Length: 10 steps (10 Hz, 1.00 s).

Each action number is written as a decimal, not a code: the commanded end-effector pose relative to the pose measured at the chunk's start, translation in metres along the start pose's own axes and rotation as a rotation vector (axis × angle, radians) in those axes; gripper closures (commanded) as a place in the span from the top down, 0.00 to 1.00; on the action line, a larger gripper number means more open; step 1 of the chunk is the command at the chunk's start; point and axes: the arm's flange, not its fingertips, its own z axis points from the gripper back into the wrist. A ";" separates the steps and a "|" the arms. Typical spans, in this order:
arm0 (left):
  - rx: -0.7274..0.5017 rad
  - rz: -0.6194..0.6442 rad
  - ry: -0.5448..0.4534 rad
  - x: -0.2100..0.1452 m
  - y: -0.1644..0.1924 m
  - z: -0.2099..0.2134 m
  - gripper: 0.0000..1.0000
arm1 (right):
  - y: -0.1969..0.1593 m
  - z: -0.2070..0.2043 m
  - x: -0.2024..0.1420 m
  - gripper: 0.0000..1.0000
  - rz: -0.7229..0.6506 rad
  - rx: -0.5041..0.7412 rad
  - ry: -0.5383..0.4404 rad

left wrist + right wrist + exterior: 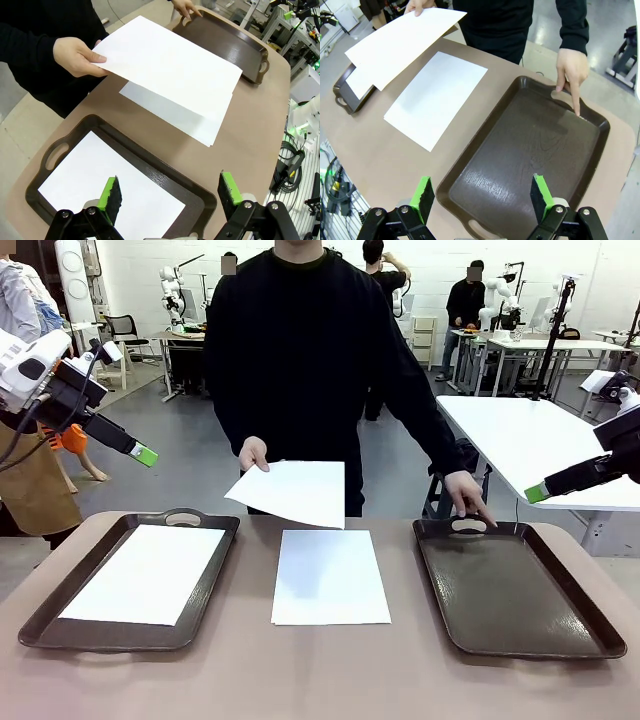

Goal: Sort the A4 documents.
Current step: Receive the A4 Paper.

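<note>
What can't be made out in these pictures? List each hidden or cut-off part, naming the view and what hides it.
Left wrist view: the held sheet covers most of the sheet on the table.
Right wrist view: the held sheet hides much of the tray with paper.
Right wrist view: the near handle of the empty tray is cut off by the bottom edge.

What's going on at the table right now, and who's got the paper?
The person is doing the handling. One hand holds a white sheet in the air over the table, while the other hand points a finger at the far rim of the empty right tray. A second sheet lies in the left tray, and a third sheet lies on the table between the trays. The left gripper and right gripper both hang open and empty, raised at their own sides.
</note>
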 end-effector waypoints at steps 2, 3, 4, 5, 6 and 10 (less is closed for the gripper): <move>-0.001 -0.005 0.002 0.000 0.000 0.000 1.00 | -0.001 -0.001 -0.001 1.00 -0.004 0.017 -0.007; -0.001 -0.005 0.002 0.000 0.000 0.000 1.00 | -0.001 -0.001 -0.001 1.00 -0.004 0.017 -0.007; -0.001 -0.005 0.002 0.000 0.000 0.000 1.00 | -0.001 -0.001 -0.001 1.00 -0.004 0.017 -0.007; -0.001 -0.005 0.002 0.000 0.000 0.000 1.00 | -0.001 -0.001 -0.001 1.00 -0.004 0.017 -0.007; -0.001 -0.005 0.002 0.000 0.000 0.000 1.00 | -0.001 -0.001 -0.001 1.00 -0.004 0.017 -0.007; -0.001 -0.005 0.002 0.000 0.000 0.000 1.00 | -0.006 -0.028 -0.001 1.00 -0.124 0.082 0.036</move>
